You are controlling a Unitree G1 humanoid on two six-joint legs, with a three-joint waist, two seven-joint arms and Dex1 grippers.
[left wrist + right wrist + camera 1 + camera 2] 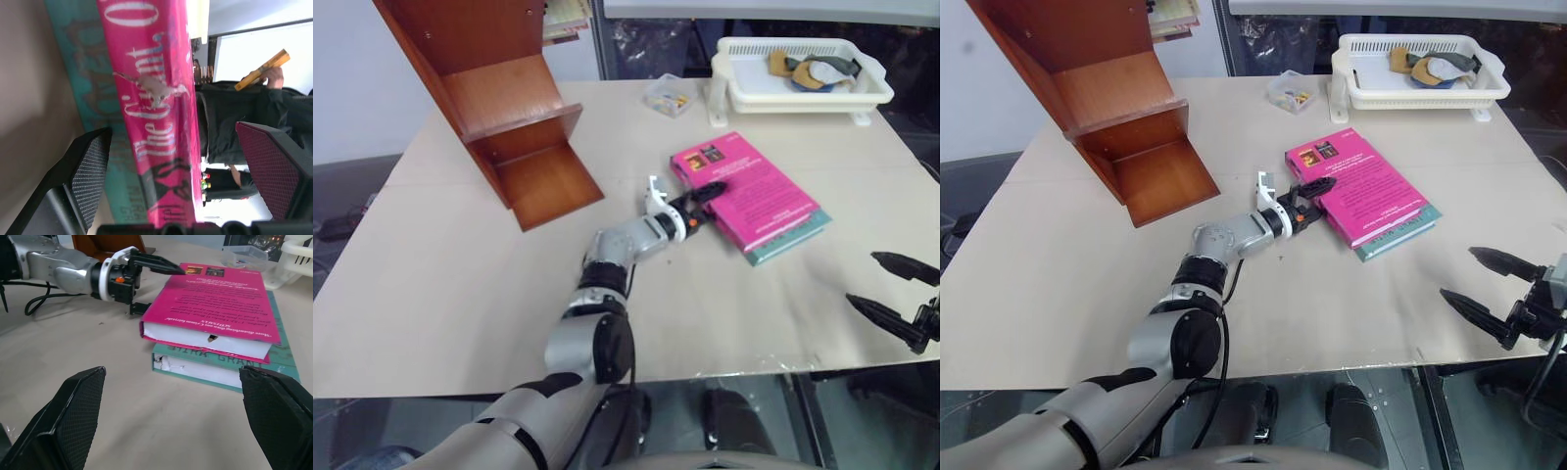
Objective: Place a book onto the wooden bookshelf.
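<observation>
From the head views, the thick magenta-pink hardcover book [751, 189] lies flat atop a teal-green book [790, 238], well apart from the glossy reddish-brown wooden bookshelf [499, 103]. Right wrist view: the left gripper [146, 284], fingers spread, straddles the pink book's edge. The right gripper [1482, 286] hangs open.

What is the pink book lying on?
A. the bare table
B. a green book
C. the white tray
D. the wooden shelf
B: the pink book lies flat on top of a green book, whose edge peeks out underneath it on the table.
</observation>
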